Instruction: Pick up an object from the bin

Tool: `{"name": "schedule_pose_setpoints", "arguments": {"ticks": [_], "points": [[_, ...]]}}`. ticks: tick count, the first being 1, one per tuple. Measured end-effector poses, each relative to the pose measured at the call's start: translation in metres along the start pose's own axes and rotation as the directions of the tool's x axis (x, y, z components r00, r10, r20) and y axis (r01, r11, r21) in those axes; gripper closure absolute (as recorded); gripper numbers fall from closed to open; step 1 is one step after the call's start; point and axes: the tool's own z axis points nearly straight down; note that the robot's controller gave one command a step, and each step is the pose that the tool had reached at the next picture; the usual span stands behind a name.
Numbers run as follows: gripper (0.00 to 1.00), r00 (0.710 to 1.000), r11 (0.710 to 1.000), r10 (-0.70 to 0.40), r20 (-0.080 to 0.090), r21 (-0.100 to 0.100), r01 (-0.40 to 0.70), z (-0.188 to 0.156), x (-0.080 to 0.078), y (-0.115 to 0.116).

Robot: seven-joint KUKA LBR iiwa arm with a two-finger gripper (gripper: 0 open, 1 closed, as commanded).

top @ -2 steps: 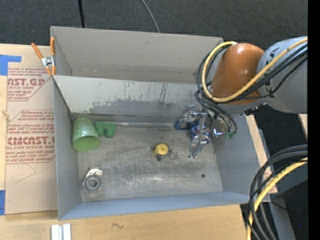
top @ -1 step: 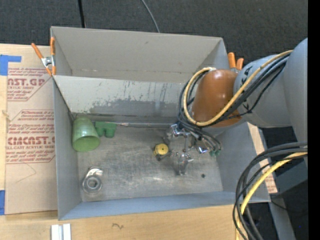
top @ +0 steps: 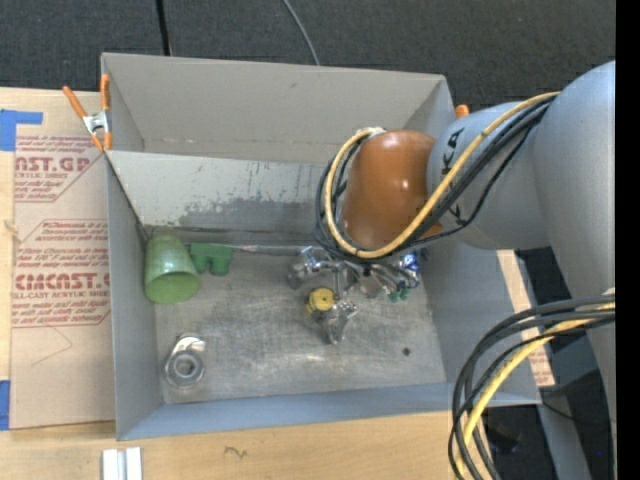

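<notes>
My gripper [top: 323, 295] hangs low over the middle of the bin floor, beneath the arm's orange cover. Its metal fingers stand open, one at the upper left [top: 306, 262] and one at the lower right [top: 338, 326]. A small yellow round piece [top: 320, 301] lies on the floor between them; I cannot tell whether they touch it. Just right of the gripper, small blue and green bits [top: 405, 276] peek out from under the cover, mostly hidden.
A pale green cup [top: 168, 267] lies on its side against the left wall, with a small darker green piece [top: 211, 259] next to it. A silver round thing [top: 185, 360] sits near the front left corner. The arm covers the bin's right rear.
</notes>
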Motion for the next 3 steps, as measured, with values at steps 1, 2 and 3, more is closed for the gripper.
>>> {"name": "schedule_pose_setpoints", "arguments": {"ticks": [1, 2, 3], "points": [[1.0, 1.0, 1.0, 0.001, -0.003, 0.0, -0.001, -0.002, 0.0, -0.001], [1.0, 0.984, 0.984, -0.18, 0.002, 0.001, 0.18, -0.122, 0.0, 0.041], [0.0, 0.984, 0.984, -0.179, -0.003, -0.002, 0.179, -0.119, 0.001, 0.04]]}}
